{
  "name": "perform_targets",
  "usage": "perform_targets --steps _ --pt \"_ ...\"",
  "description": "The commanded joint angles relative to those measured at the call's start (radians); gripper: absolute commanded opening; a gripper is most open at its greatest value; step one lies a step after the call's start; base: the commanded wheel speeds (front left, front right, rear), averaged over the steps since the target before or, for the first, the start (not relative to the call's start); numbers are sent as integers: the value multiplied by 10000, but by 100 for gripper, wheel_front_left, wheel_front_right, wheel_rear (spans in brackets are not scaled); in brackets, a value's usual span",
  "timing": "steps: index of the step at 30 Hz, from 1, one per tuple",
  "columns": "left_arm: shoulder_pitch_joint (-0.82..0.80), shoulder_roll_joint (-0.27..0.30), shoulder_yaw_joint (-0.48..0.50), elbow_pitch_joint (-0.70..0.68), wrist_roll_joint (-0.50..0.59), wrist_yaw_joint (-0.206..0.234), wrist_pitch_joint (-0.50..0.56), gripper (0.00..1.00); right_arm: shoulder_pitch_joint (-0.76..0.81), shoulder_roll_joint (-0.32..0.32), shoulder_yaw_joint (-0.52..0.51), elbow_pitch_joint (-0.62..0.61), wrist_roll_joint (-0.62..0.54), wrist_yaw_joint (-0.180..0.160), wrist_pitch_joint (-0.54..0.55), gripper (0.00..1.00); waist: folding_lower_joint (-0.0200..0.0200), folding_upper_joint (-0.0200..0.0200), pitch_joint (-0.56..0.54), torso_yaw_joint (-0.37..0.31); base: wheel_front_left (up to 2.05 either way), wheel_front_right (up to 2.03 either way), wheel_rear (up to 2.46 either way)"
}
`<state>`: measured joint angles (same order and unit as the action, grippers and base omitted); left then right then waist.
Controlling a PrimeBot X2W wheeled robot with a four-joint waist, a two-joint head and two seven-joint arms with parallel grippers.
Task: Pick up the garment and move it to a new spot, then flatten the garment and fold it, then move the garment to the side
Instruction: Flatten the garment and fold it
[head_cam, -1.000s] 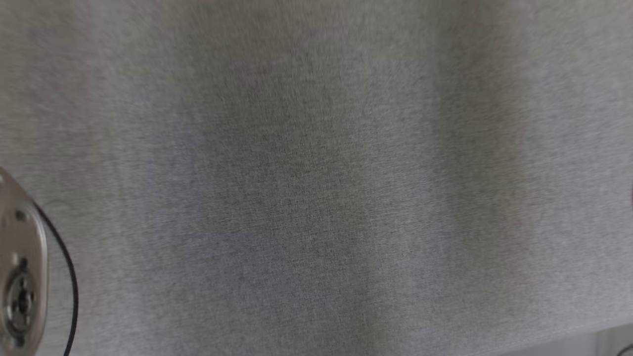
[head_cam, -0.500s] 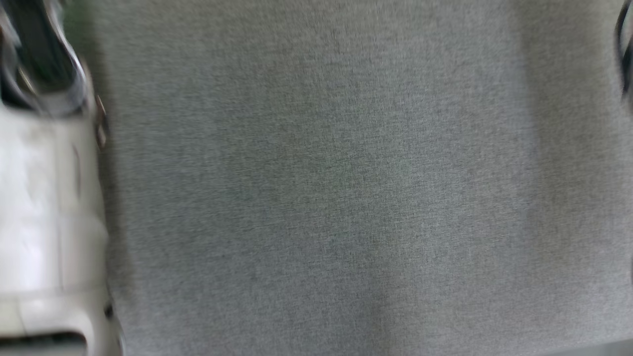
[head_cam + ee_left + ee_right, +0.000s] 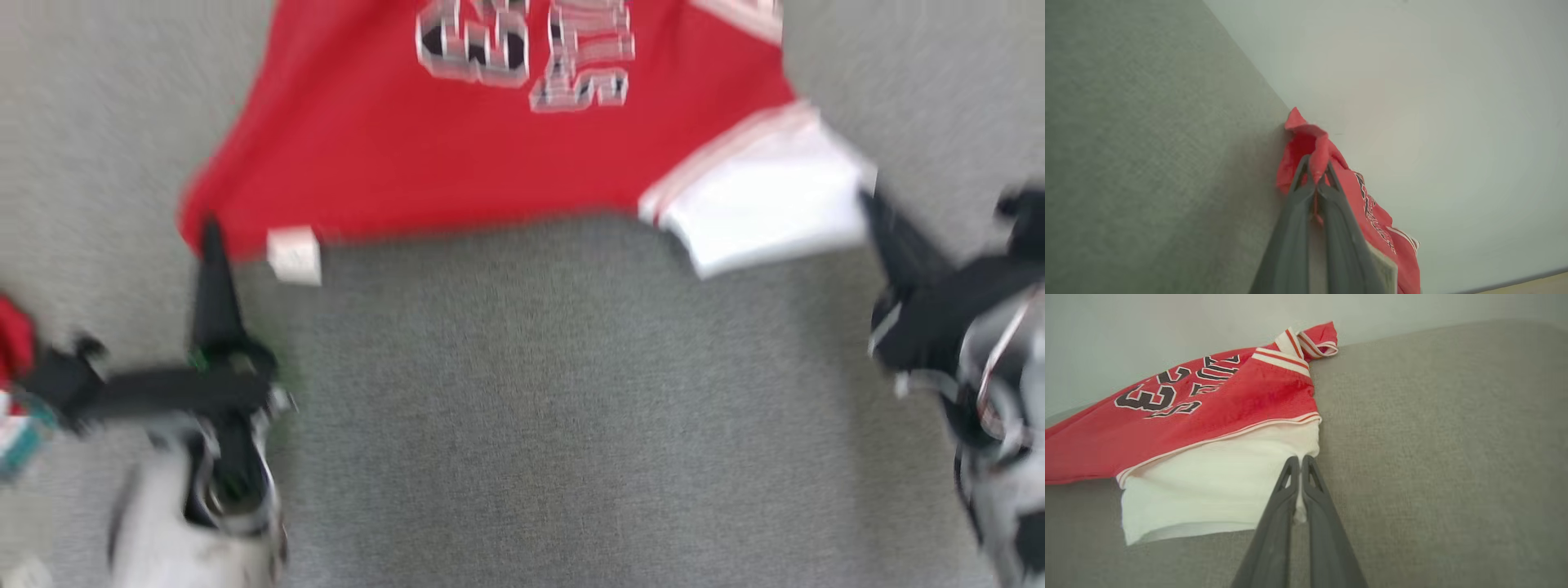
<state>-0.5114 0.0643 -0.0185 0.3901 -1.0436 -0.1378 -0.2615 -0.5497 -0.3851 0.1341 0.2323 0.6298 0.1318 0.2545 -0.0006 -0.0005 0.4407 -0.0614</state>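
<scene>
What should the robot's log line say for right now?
left pincer: shut on red jersey | right pincer: shut on white sleeve | jersey: stretched between both, over grey fabric surface

- The left gripper points forward, its two dark fingers pinched together on a red corner of the garment.
- The right gripper angles inward, its fingers pinched together on the garment's white edge.

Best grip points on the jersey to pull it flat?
Jersey: its two near corners, approached from the near side: red hem corner for left gripper, white panel for right gripper. Both are shut there; the hem runs fairly straight between.
</scene>
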Motion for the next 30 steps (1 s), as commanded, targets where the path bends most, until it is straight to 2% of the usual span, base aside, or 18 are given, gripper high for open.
perform_targets --steps 1,6,7,10,20,26,30 --pt "1237 -221 -151 666 -242 256 187 0 564 193 -266 -148 -290 -23 254 0 6 5 -2101 147 0 0 0" --pt "2209 -149 -600 552 -292 401 238 0 2545 1200 -1866 -941 -1602 -23 1363 0 6 5 -3004 173 0 0 0" --pt "2537 -137 -780 461 -244 437 242 0 3148 1689 -2335 -1296 -1963 -23 1790 0 6 5 -3285 185 0 0 0" --pt "3019 -71 -1106 335 110 540 266 0 3919 2166 -2909 -1815 -2477 -23 2372 0 6 5 -3596 203 0 0 0" --pt "4172 37 -1569 202 789 767 141 0 5558 2849 -3729 -2261 -3638 -23 3870 0 6 5 -4114 325 0 0 0" --pt "4632 130 -1756 277 1018 931 165 0 6099 3185 -3961 -2431 -3683 -23 4019 0 6 5 -4375 358 0 0 0" --pt "4798 100 -1663 188 834 921 134 0 6026 3285 -4088 -2652 -3444 -23 3466 0 6 5 -4491 334 0 0 0"
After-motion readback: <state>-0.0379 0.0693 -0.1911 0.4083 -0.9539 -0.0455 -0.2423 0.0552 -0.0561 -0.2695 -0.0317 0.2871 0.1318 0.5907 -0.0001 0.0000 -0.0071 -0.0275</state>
